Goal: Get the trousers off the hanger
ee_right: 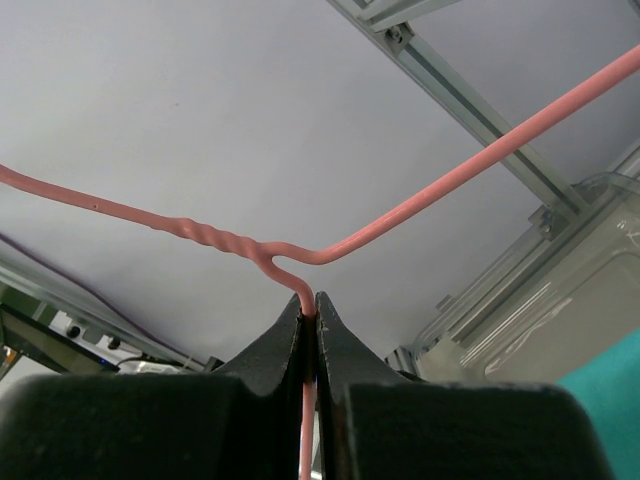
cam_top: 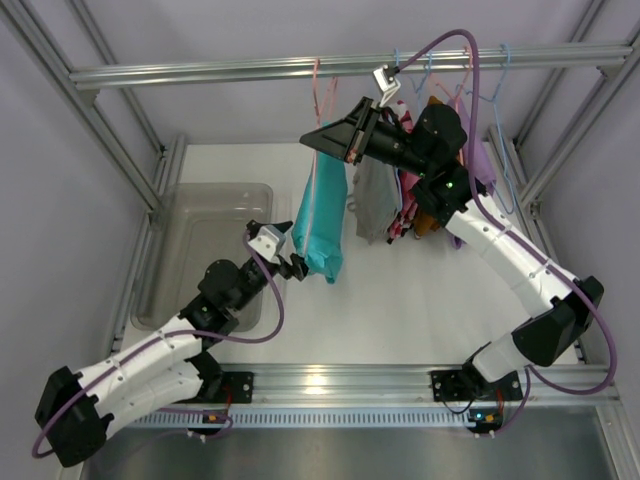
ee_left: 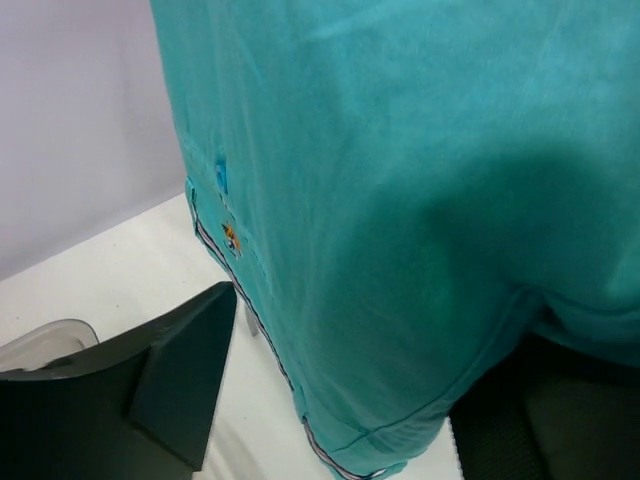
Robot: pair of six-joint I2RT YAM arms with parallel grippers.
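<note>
Teal trousers [cam_top: 322,215] hang from a pink wire hanger [cam_top: 318,88] on the top rail. My right gripper [cam_top: 328,140] is shut on the hanger wire just below its twisted neck, as the right wrist view shows, with the jaws [ee_right: 309,305] pinching the pink wire [ee_right: 400,215]. My left gripper [cam_top: 290,262] is at the trousers' lower hem. In the left wrist view its jaws [ee_left: 370,340] stand wide apart, with the teal cloth [ee_left: 400,200] hanging between the two dark fingers [ee_left: 170,370].
A clear plastic bin [cam_top: 200,215] sits on the table at the left. Several other garments [cam_top: 378,200] hang to the right of the trousers, behind my right arm. Blue and pink hangers [cam_top: 500,85] hang on the rail [cam_top: 220,72] at the right.
</note>
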